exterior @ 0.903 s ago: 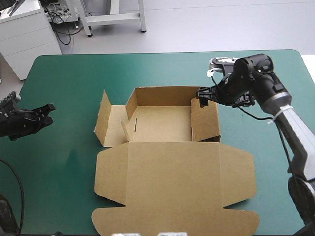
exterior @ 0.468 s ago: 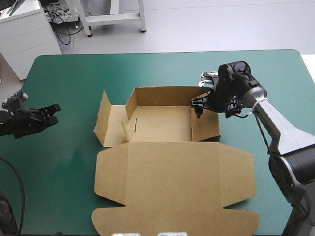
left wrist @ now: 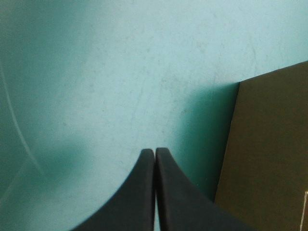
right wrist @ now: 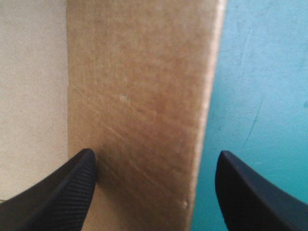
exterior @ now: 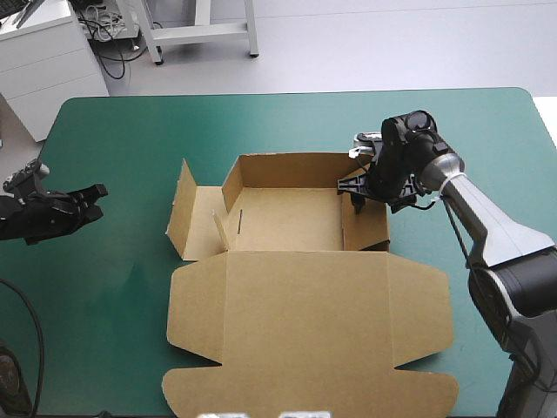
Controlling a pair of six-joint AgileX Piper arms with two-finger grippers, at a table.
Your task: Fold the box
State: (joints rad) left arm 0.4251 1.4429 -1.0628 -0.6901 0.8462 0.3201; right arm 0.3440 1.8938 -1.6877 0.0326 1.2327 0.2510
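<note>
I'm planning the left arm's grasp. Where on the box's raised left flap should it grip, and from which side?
Grip the left flap by its free top edge, coming from the table's left side, where the shut left gripper faces it. The flap stands up off the teal-green cover, so the opened gripper could probably straddle that edge.

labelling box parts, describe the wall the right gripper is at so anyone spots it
On the teal-green table, the brown box has its lid flat toward the near edge and a tray beyond. The wall is the tray's right side, upright, with the right gripper astride its top edge, jaws open. The left flap splays outward instead.
</note>
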